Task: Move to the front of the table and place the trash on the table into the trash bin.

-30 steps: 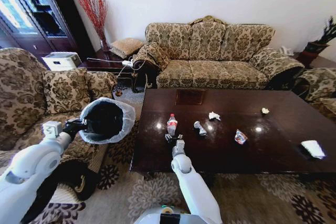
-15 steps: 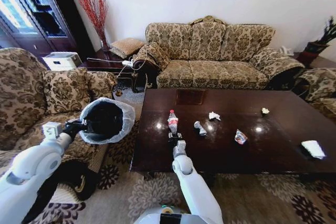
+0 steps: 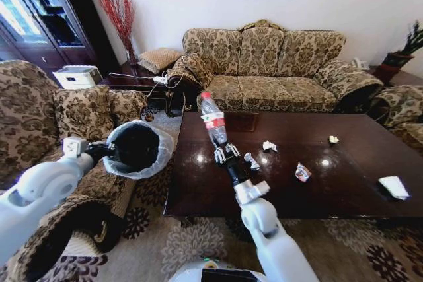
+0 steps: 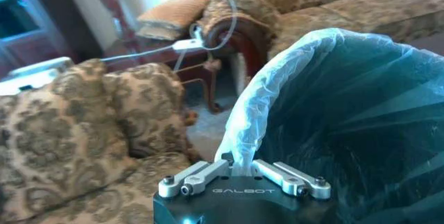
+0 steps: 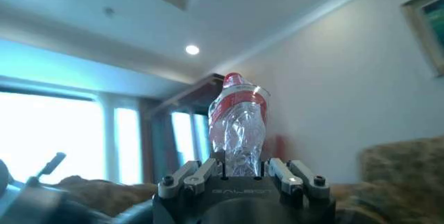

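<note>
My right gripper (image 3: 225, 152) is shut on the clear plastic bottle (image 3: 213, 122) with a red cap, held up in the air above the left part of the dark wood table (image 3: 344, 193). The right wrist view shows the bottle (image 5: 238, 125) standing up between the fingers (image 5: 196, 174). My left gripper (image 3: 106, 153) is shut on the rim of the black trash bin (image 3: 135, 148) with its white bag, held up left of the table. The bin's bag (image 4: 291, 78) fills much of the left wrist view. On the table lie a silvery wrapper (image 3: 251, 161), a paper wad (image 3: 269, 145), another wrapper (image 3: 303, 172) and a small wad (image 3: 334, 140).
A patterned armchair (image 3: 39, 117) stands under and behind the bin on the left. A long sofa (image 3: 277, 70) runs behind the table. A white folded paper (image 3: 395, 187) lies at the table's right end. Patterned carpet (image 3: 317, 249) covers the floor in front.
My right gripper closed on the bottle and lifted it off the table, up and slightly left. The bin in my left gripper shifted a little toward the table.
</note>
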Tool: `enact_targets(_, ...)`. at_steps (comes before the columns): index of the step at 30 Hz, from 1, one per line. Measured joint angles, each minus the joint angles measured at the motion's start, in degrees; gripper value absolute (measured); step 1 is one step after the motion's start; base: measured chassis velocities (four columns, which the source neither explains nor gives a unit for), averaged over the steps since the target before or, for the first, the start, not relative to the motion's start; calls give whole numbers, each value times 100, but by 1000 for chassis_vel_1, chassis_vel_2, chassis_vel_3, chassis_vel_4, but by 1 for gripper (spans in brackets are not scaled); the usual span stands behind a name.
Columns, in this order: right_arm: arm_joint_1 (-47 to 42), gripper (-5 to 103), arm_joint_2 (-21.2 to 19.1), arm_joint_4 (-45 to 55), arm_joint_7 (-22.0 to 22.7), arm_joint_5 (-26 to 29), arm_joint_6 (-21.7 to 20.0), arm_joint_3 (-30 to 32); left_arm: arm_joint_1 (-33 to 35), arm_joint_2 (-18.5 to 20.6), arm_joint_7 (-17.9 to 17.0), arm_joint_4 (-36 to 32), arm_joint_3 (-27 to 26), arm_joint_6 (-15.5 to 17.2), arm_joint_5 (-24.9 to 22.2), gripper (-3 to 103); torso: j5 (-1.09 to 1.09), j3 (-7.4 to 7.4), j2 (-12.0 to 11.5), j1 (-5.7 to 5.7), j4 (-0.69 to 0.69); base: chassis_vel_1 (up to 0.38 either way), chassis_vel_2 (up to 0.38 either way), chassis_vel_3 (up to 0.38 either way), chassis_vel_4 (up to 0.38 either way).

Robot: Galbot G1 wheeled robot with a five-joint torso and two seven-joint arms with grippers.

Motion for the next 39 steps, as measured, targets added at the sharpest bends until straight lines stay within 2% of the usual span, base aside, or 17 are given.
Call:
enact_targets(2,91,22,-70,83,-80,87,61,-545,-5,177,-196,-314,-9,97,-539,0,0,0,0,0,0,0,0,0,0)
enact_targets(6,219,22,21,-49,-104,-122,136,-1013,-4,237,-370,-759,-64,177,-899,0,0,0,0,0,1,0,0,0,0)
enact_targets(11,499,22,323,-417,-27,-462,179,-1413,114,177,-445,-1434,-155,270,-1093,0,0,0,0,0,1,0,0,0,0)
enact_targets(19,618,22,405,-570,204,-730,168,-1528,185,14,-513,-1708,-204,337,-1196,0,-1,0,0,0,2,0,0,0,0)
enact_targets(20,606,33,388,-550,210,-745,157,-1525,189,6,-514,-1708,-204,341,-1196,0,-1,0,0,0,1,0,0,0,0)
enact_targets(22,579,33,367,-507,213,-752,146,-1521,191,-4,-514,-1703,-205,342,-1196,0,-1,0,0,0,2,0,0,0,0)
enact_targets(23,539,44,340,-447,215,-754,135,-1511,193,-14,-513,-1681,-204,343,-1194,0,-1,0,0,0,1,0,0,0,0)
enact_targets(24,532,44,335,-438,215,-754,134,-1509,193,-15,-513,-1677,-204,343,-1194,0,-1,0,0,0,1,0,0,0,0)
enact_targets(25,487,55,303,-379,215,-757,131,-1492,198,-25,-514,-1649,-198,343,-1190,0,-1,0,0,0,1,0,0,0,0)
enact_targets(27,441,55,269,-320,209,-758,129,-1471,203,-39,-513,-1620,-186,344,-1186,0,-1,0,0,0,1,0,0,0,0)
enact_targets(28,395,65,238,-263,202,-758,128,-1460,205,-50,-511,-1592,-174,345,-1182,0,-1,0,0,0,1,0,0,0,0)
enact_targets(31,343,65,213,-199,185,-747,154,-1428,207,-63,-509,-1548,-156,344,-1174,0,-1,0,0,0,1,0,0,0,0)
enact_targets(32,326,77,209,-179,176,-737,167,-1420,207,-66,-507,-1534,-151,344,-1171,0,0,0,0,0,1,0,0,0,0)
enact_targets(34,202,87,168,-40,122,-687,211,-1336,219,-82,-507,-1471,-138,344,-1154,0,0,0,0,0,1,0,0,0,0)
enact_targets(37,115,87,113,54,71,-676,239,-1263,225,-93,-507,-1435,-133,344,-1136,0,-1,0,0,0,1,0,0,0,0)
enact_targets(38,29,96,55,144,24,-669,271,-1185,236,-96,-506,-1407,-132,347,-1100,0,-1,0,0,0,1,0,0,0,0)
enact_targets(39,-42,96,3,233,-16,-655,295,-1112,249,-97,-503,-1377,-131,353,-1071,0,-1,0,0,0,1,0,0,0,0)
